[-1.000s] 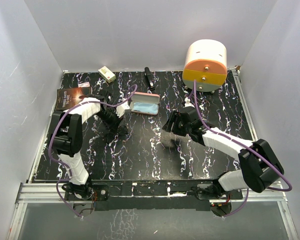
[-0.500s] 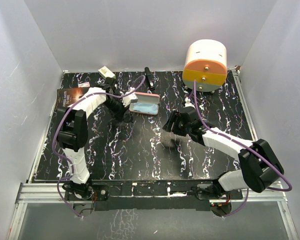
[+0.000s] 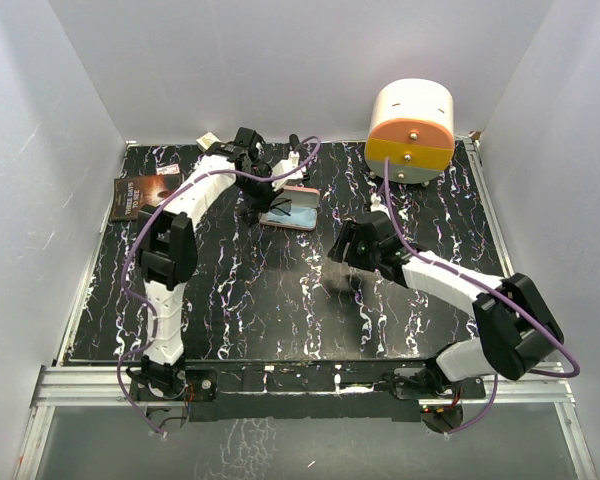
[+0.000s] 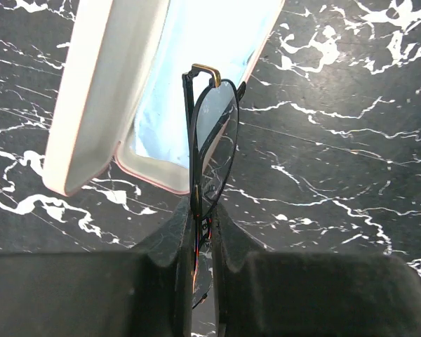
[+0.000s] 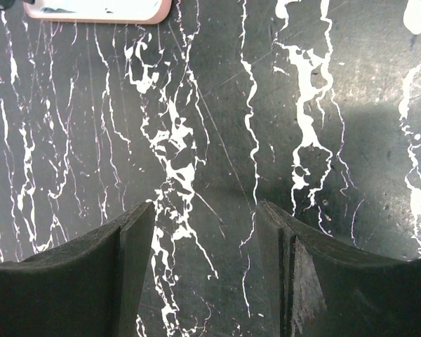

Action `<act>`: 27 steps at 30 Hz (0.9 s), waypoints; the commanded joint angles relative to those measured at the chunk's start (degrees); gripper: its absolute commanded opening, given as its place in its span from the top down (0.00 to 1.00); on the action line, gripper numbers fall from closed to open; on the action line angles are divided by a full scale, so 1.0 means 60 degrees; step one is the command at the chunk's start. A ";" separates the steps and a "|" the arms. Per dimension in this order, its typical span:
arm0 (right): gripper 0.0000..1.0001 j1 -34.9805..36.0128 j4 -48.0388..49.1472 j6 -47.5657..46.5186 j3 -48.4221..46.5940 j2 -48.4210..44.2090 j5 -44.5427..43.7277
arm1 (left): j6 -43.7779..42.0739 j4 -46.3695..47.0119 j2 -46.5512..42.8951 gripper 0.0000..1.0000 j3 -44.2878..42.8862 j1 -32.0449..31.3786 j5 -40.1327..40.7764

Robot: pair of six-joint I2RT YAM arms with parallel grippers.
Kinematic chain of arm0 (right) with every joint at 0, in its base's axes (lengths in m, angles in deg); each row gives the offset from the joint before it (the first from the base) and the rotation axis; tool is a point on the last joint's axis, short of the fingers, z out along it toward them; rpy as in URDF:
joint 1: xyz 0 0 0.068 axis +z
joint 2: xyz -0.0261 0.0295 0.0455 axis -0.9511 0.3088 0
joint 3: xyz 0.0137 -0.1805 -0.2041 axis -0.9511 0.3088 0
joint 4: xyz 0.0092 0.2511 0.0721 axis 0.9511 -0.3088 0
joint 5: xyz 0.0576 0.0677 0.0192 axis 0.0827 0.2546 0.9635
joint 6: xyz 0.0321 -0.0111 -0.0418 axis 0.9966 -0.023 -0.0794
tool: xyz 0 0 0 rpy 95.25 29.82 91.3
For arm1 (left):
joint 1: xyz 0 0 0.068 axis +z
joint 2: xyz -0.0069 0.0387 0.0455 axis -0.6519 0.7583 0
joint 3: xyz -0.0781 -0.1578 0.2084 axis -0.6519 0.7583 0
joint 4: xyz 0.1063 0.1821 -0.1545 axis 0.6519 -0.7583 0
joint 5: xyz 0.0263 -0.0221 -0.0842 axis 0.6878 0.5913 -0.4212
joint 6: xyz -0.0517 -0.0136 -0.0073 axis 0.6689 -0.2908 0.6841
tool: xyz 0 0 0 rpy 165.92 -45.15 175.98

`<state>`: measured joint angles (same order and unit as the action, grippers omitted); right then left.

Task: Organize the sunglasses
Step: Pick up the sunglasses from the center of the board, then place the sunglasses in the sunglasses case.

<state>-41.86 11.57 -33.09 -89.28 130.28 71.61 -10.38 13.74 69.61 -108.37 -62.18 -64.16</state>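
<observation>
The sunglasses (image 4: 212,137) are thin and dark-framed with a gold glint at the hinge. My left gripper (image 4: 202,210) is shut on them, holding them edge-on just above the near rim of the open pink case (image 4: 102,98). A light blue cloth (image 4: 179,77) lines the case. From above, the left gripper (image 3: 268,203) and the sunglasses (image 3: 281,209) sit at the left end of the case (image 3: 300,213). My right gripper (image 5: 205,210) stands open over bare table, nothing between its fingers, to the right and nearer than the case (image 5: 98,10); seen from above, the right gripper (image 3: 340,252).
An orange and white drawer box (image 3: 410,130) stands at the back right. A dark book (image 3: 145,192) lies at the left edge, a small cream box (image 3: 210,140) and a black stick-like object (image 3: 294,152) at the back. White walls enclose the black marbled table (image 3: 280,310).
My left arm has swung from the left-middle of the table toward the back and right, carrying the sunglasses over the case's edge. The right gripper stayed in place and opened slightly.
</observation>
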 commanded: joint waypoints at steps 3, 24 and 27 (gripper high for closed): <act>0.35 -0.0998 -0.0495 -0.0036 -0.1329 0.1065 -0.0177 | -0.1275 -0.0469 0.0318 1.00 -0.0792 -0.0193 -0.0007; 0.92 -0.2479 -0.0386 -0.0151 -0.5148 0.5093 0.1110 | -0.2763 0.0481 0.0784 1.00 -0.1187 -0.0665 0.0108; 0.92 -0.2565 -0.0330 -0.0279 -0.5707 0.5664 0.1514 | -0.2915 0.0662 0.0886 1.00 -0.1141 -0.0665 0.0021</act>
<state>-56.05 6.52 -34.29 -117.85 161.60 77.97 -25.09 16.69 74.61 -113.85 -65.94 -61.20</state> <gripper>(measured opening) 0.081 0.065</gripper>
